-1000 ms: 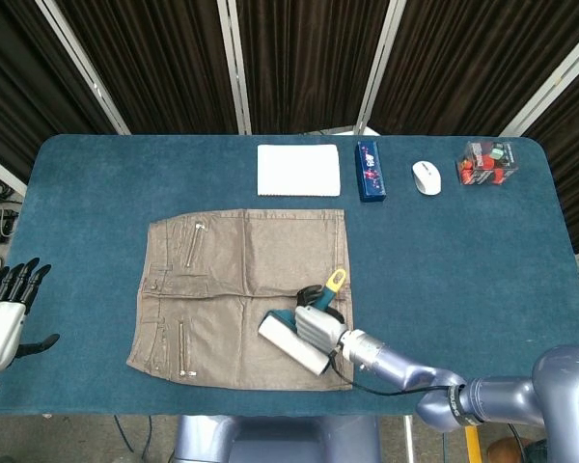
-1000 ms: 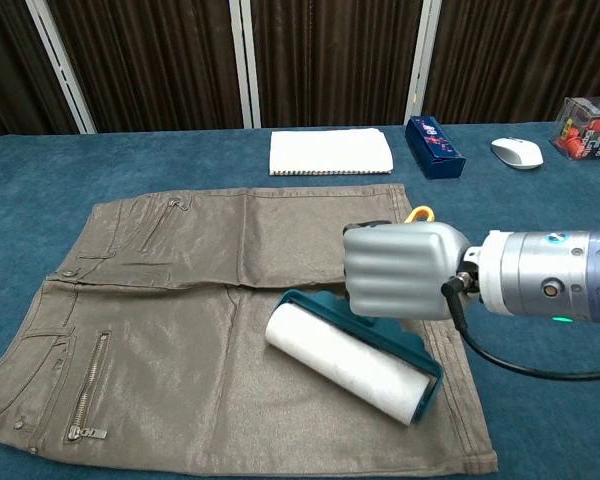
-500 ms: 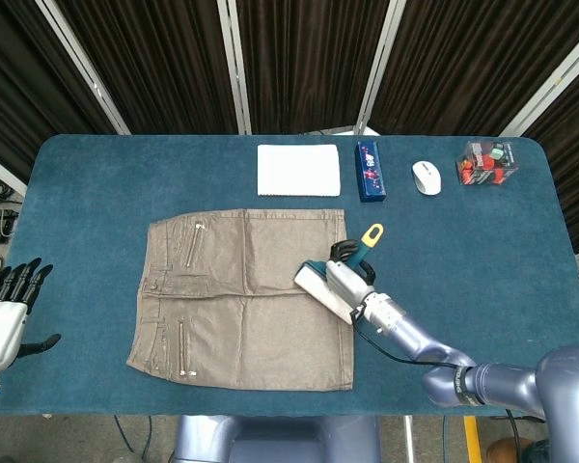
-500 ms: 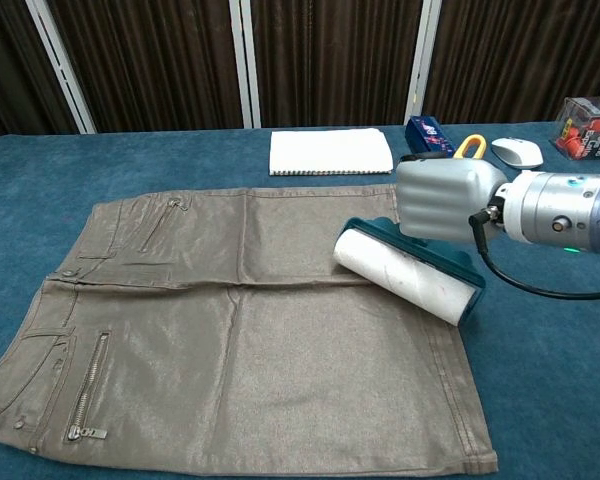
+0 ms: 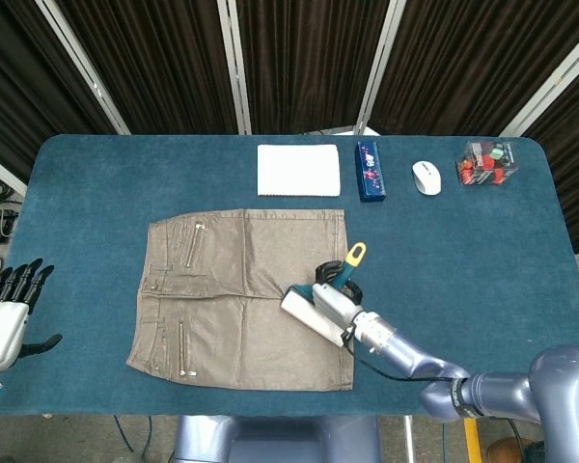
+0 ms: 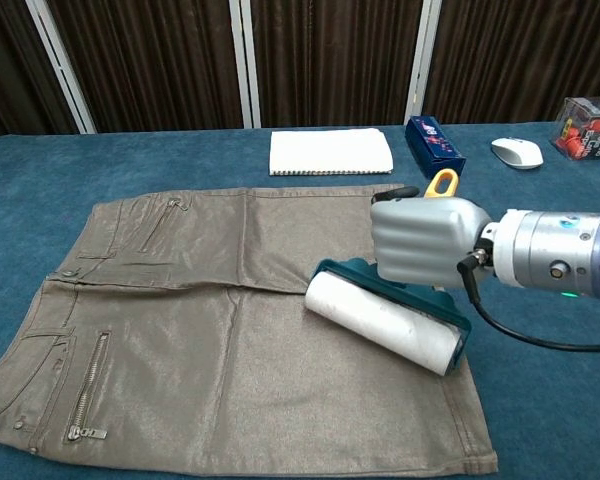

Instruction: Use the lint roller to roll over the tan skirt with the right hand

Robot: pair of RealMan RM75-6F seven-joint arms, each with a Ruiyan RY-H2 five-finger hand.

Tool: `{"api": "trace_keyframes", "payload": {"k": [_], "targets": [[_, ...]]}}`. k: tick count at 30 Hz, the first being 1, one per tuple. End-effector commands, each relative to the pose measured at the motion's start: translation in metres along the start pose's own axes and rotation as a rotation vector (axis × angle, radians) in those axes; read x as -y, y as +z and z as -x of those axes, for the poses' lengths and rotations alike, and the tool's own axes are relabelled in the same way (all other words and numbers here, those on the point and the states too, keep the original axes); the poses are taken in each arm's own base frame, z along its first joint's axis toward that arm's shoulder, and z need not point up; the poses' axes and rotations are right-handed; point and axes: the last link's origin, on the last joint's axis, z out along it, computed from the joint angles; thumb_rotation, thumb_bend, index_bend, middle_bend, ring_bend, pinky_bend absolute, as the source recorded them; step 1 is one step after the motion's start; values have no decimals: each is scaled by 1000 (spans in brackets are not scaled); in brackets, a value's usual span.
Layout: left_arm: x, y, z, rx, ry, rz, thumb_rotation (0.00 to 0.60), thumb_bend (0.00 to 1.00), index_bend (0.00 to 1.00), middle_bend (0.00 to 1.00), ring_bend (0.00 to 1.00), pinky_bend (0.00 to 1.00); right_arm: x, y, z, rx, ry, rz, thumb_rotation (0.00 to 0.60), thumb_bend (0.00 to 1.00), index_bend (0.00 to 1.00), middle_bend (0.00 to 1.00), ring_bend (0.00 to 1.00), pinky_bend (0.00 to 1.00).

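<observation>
The tan skirt [image 5: 232, 289] [image 6: 180, 330] lies flat on the blue table, waistband to the left. My right hand [image 5: 333, 299] [image 6: 425, 243] grips the teal handle of the lint roller [image 5: 309, 313] [image 6: 383, 322]. Its white roll rests on the skirt's right part, near the hem. The yellow handle end [image 5: 355, 254] [image 6: 441, 182] sticks out past the hand. My left hand [image 5: 5, 313] hangs at the table's left edge, fingers apart and holding nothing; only the head view shows it.
Along the far edge stand a white spiral notebook [image 5: 298, 170] [image 6: 330, 151], a blue box [image 5: 369, 171] [image 6: 434, 133], a white mouse [image 5: 426, 177] [image 6: 516, 152] and a clear box of small items [image 5: 486, 162] [image 6: 586, 127].
The right hand first pushed the roller away across the skirt toward the right hem, then drew it back toward me. The left hand stayed still.
</observation>
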Motion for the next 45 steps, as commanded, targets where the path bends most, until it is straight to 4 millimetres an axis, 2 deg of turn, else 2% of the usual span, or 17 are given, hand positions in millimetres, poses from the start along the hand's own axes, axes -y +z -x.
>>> {"api": "trace_keyframes", "payload": {"k": [1, 12, 16, 20, 26, 30, 33, 36, 45], "targets": [[0, 0, 0, 1, -1, 1, 600, 0, 0, 0, 0, 0, 6, -3, -10, -29, -5, -21, 600, 724, 623, 617, 547, 514], [0, 0, 0, 5, -4, 2, 600, 0, 0, 0, 0, 0, 23, -17, -38, -134, -2, -89, 600, 723, 622, 616, 550, 516], [0, 0, 0, 7, -5, 1, 600, 0, 0, 0, 0, 0, 24, -17, -38, -133, 7, -87, 600, 724, 622, 617, 553, 516], [1, -1, -1, 4, -5, 1, 600, 0, 0, 0, 0, 0, 16, -13, -28, -100, 8, -51, 600, 723, 622, 617, 553, 516], [1, -1, -1, 6, -7, 1, 600, 0, 0, 0, 0, 0, 0, -7, 1, -24, 10, 7, 600, 724, 623, 617, 553, 516], [1, -1, -2, 2, -9, 1, 600, 0, 0, 0, 0, 0, -12, -8, 39, 73, -1, 46, 600, 724, 622, 617, 553, 516], [1, -1, -1, 5, -7, 1, 600, 0, 0, 0, 0, 0, -18, -14, 69, 146, -5, 69, 600, 724, 623, 617, 553, 517], [0, -1, 1, 11, -3, 2, 600, 0, 0, 0, 0, 0, -22, -20, 90, 197, 4, 90, 600, 723, 623, 616, 553, 516], [-3, 0, 2, 15, 1, 6, 600, 0, 0, 0, 0, 0, -37, -35, 144, 340, 109, 179, 600, 724, 623, 616, 553, 516]]}}
